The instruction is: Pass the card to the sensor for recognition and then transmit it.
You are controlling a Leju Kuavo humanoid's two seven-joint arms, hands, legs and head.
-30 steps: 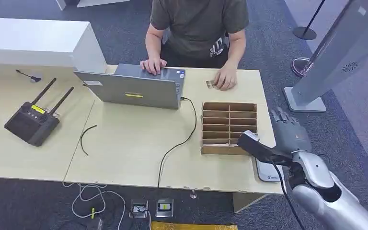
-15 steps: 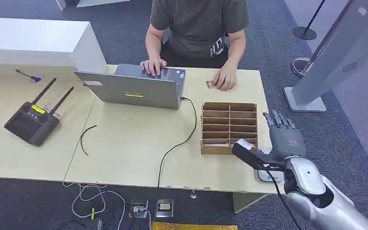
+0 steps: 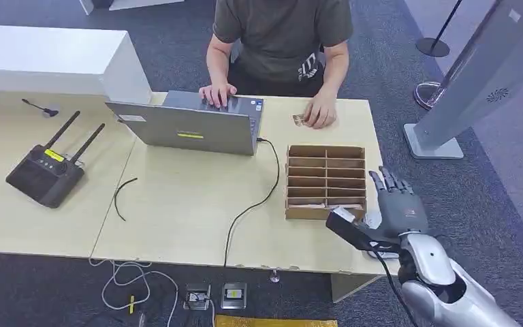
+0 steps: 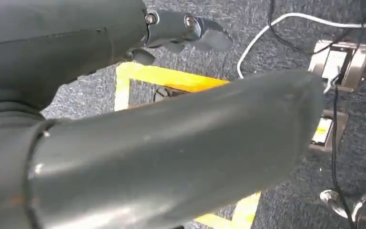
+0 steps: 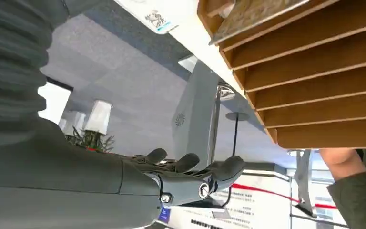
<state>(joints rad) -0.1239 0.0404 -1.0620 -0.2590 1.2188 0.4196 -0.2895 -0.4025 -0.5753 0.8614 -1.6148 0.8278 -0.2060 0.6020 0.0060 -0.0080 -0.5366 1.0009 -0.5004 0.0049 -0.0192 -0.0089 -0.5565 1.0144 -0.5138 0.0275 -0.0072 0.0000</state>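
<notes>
Hovering just beside the wooden divider box [image 3: 326,181], off its outer near corner at the table [image 3: 177,204] edge, the right hand [image 3: 396,206] has its fingers straight and apart and holds nothing. In the right wrist view that hand [image 5: 190,174] shows the same spread fingers against open air, with the box's slats [image 5: 314,71] close by and a card [image 5: 252,16] lying tilted in one of its near compartments. A flat white device [image 3: 374,251], which may be the sensor, lies on the table just past the box's near corner, mostly hidden under the hand and wrist. Beyond the box, at the far table edge, a person rests one hand [image 3: 320,112] on a small card-like thing [image 3: 299,120] and the other on a grey laptop [image 3: 191,126]; a black cable [image 3: 255,201] runs from the laptop past the box's inner side. Well away from the box, on the opposite end of the table, sits a black router [image 3: 46,174] with two antennas. The left hand [image 4: 124,129] hangs over blue carpet with yellow tape [image 4: 171,78]; its fingers lie extended and it holds nothing.
</notes>
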